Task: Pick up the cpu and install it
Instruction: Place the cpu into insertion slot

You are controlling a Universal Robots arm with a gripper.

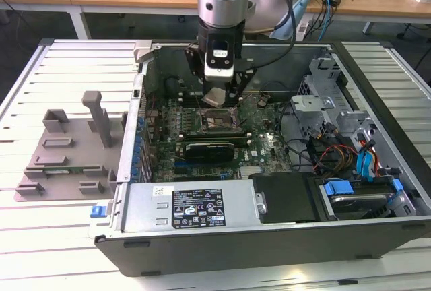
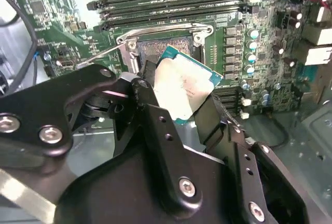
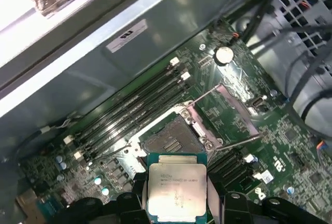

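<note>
Your gripper [image 2: 179,99] is clamped on the cpu [image 3: 177,193], held above the open socket [image 3: 174,138] on the mobo [image 1: 264,148] inside the PC case [image 1: 269,240]. Its lid carries small dark print; white label [image 3: 126,36] on case wall.

silvery-grey cpu [image 3: 177,193] with teal edge, black tool [image 2: 179,97], green motherboard [image 1: 266,149], white slatted table [image 1: 60,250], grey fixture [image 1: 67,149]

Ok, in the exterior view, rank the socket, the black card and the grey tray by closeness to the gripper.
1. Socket, just below the gripper, which holds the cpu.
2. Black card, beside the socket, nearer the camera.
3. Grey tray, outside the case, at the exterior view's left.
</note>
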